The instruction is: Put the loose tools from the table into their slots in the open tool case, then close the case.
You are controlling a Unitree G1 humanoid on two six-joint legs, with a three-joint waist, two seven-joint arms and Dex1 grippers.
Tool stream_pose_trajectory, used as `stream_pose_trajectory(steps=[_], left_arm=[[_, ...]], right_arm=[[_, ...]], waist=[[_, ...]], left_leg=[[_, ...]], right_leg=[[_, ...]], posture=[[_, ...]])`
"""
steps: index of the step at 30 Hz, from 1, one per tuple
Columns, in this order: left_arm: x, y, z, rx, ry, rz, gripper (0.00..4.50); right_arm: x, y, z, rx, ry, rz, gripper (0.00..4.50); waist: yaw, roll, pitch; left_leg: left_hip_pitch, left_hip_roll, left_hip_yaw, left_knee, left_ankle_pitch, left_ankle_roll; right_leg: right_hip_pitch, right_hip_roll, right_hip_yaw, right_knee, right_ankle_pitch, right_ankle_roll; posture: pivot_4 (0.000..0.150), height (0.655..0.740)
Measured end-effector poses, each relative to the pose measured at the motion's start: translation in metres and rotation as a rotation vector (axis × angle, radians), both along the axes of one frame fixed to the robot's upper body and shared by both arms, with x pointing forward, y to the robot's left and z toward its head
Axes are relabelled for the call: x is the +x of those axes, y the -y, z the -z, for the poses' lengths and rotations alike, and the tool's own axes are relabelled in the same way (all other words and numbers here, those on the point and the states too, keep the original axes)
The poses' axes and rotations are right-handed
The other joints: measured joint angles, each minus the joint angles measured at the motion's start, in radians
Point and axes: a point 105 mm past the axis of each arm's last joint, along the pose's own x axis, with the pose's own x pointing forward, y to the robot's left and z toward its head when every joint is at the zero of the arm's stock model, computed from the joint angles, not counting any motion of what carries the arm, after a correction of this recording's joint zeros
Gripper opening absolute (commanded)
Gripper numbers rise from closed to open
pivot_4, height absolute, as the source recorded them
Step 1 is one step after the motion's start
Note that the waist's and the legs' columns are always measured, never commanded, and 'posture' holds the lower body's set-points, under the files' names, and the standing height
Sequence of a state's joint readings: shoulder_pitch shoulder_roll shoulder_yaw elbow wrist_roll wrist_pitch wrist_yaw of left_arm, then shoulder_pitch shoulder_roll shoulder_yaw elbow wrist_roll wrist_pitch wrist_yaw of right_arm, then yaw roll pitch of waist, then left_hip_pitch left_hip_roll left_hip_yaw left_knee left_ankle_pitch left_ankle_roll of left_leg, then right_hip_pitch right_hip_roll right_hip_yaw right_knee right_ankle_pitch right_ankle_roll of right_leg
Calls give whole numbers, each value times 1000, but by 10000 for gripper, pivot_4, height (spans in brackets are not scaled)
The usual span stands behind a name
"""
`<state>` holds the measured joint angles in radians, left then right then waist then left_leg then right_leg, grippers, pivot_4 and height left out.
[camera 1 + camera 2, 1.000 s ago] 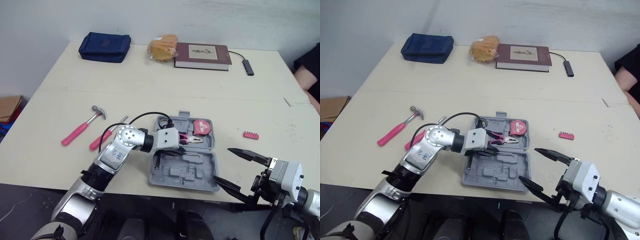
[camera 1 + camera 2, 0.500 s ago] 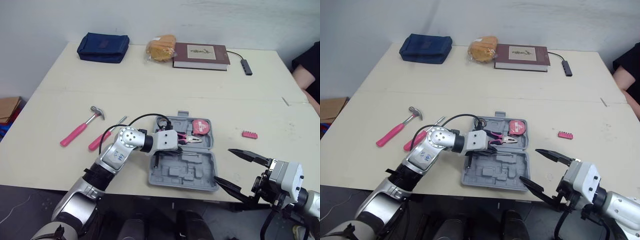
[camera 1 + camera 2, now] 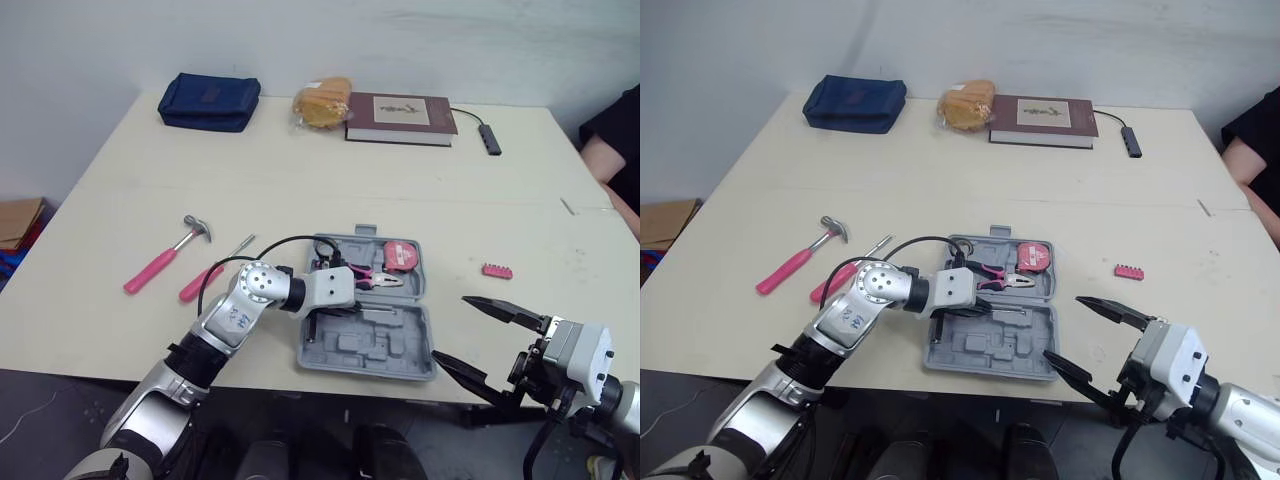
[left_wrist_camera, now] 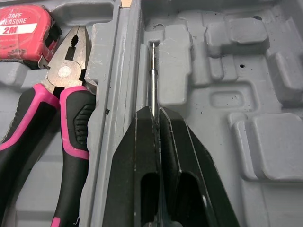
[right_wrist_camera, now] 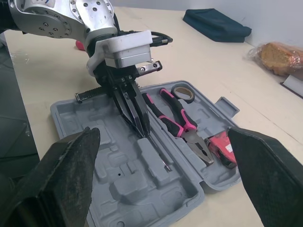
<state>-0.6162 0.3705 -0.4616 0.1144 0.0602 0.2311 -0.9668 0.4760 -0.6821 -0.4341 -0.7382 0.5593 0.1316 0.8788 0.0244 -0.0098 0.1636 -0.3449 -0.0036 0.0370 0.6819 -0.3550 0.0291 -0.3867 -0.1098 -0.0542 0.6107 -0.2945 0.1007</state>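
The grey tool case (image 3: pixel 345 352) lies open near the table's front edge. Pink-and-black pliers (image 3: pixel 375 280) and a red tape measure (image 3: pixel 403 254) sit in its far half. My left gripper (image 4: pixel 156 111) reaches into the near half, shut on a thin metal rod (image 4: pixel 152 71) that lies along a narrow slot beside the hinge. A pink-handled hammer (image 3: pixel 165 255) and a pink screwdriver (image 3: pixel 205 280) lie on the table left of the case. A small pink bit holder (image 3: pixel 497 270) lies to its right. My right gripper (image 3: pixel 452 328) hangs open over the table near the front edge, right of the case.
At the table's far side are a blue pouch (image 3: pixel 209 98), a bagged loaf (image 3: pixel 323 100), a brown book (image 3: pixel 402 105) and a cabled adapter (image 3: pixel 487 138). A person's arm (image 3: pixel 608 150) shows at the right edge. A cardboard box (image 3: pixel 18 218) stands on the floor at left.
My left arm has sunk slightly toward the front over the case, still holding the rod. The right gripper has barely moved. The camera shifted a little.
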Motion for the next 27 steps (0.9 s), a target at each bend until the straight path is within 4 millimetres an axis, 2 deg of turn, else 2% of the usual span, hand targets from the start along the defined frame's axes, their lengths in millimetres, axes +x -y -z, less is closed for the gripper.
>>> stream_pose_trajectory(steps=[3, 7, 9, 10, 11, 13, 14, 16, 18, 19, 20, 23, 26, 27], left_arm=[[-1, -3, -2, -79, -42, 14, 1269], [-7, -13, -13, -189, -65, 80, 1269], [-3, -27, -30, -284, -94, 56, 1269], [0, -40, -43, -353, -118, 41, 1269], [2, -54, -54, -399, -115, 24, 6620], [11, -95, -74, -435, -47, -64, 13982], [13, -107, -77, -439, -25, -95, 18720], [17, -143, -80, -451, 18, -198, 28273], [20, -177, -74, -445, 33, -310, 37363], [21, -200, -70, -445, 42, -395, 41837], [21, -221, -67, -443, 53, -473, 44471], [18, -278, -63, -412, 124, -690, 44471], [1, -341, -59, -406, 167, -940, 44471], [-3, -350, -59, -405, 176, -975, 44471]], right_arm=[[-1, 2, 0, -6, -1, 6, 45000], [-5, 13, -1, -35, -3, 35, 45000], [-8, 24, -3, -58, 5, 54, 45000], [-11, 32, -2, -77, 1, 73, 45000], [-13, 41, -1, -85, -4, 102, 45000], [-20, 60, 0, -61, 8, 193, 45000], [-23, 64, 0, -55, 12, 213, 45000], [-29, 74, 2, -61, 50, 253, 45000], [-32, 89, 3, -88, 80, 302, 45000], [-35, 100, 5, -108, 93, 339, 45000], [-37, 108, 8, -118, 99, 367, 45000], [-43, 130, 12, -130, 124, 435, 45000], [-54, 155, 21, -132, 106, 529, 45000], [-56, 157, 22, -134, 103, 537, 45000]], waist=[[-1, 0, 0], [-1, 3, 3], [0, 3, 4], [0, 4, 5], [0, 4, 6], [-4, 5, 7], [-5, 6, 7], [-7, 6, 7], [-9, 7, 7], [-11, 6, 8], [-13, 6, 8], [-15, 6, 9], [-23, 7, 10], [-23, 7, 10]], left_leg=[[3, 0, 0, 0, -3, 0], [-8, 0, -1, 0, 1, -7], [-9, 0, 0, 1, 2, -8], [-9, 0, 0, 1, 2, -8], [-8, 0, 0, 1, 2, -8], [-7, 1, 0, 0, 2, -8], [-7, 0, 0, 0, 2, -8], [-6, 0, 1, 0, 0, -5], [-6, 0, 0, -1, -1, -4], [-6, 0, 0, -1, -1, -4], [-6, 0, 0, -1, -1, -5], [-6, 0, 0, -2, -2, -5], [-6, 0, 0, -4, -4, -2], [-6, 0, 0, -4, -4, -2]], right_leg=[[3, -1, 0, -1, 0, -1], [-8, -1, -1, -1, 0, -1], [-8, 0, -2, -1, 0, -1], [-8, 0, -3, -1, 0, -1], [-8, 0, -3, -1, 0, -1], [-7, 0, -3, -1, 0, -1], [-7, 0, -2, -1, 0, -1], [-6, 0, -1, 0, 0, -1], [-7, 0, -1, -1, 0, -1], [-7, 0, -1, -1, 0, -1], [-8, 0, -1, -1, 0, -1], [-8, -1, -1, -2, 0, -1], [-8, -3, -1, -3, -1, -1], [-8, -3, -1, -3, -1, -1]], posture=[[1500, 7400], [1500, 7400], [1500, 7400], [1500, 7400], [1500, 7400], [1500, 7400], [1500, 7400], [1500, 7400], [1500, 7400], [1500, 7400], [1500, 7400], [1500, 7400], [1500, 7400], [1500, 7400]])
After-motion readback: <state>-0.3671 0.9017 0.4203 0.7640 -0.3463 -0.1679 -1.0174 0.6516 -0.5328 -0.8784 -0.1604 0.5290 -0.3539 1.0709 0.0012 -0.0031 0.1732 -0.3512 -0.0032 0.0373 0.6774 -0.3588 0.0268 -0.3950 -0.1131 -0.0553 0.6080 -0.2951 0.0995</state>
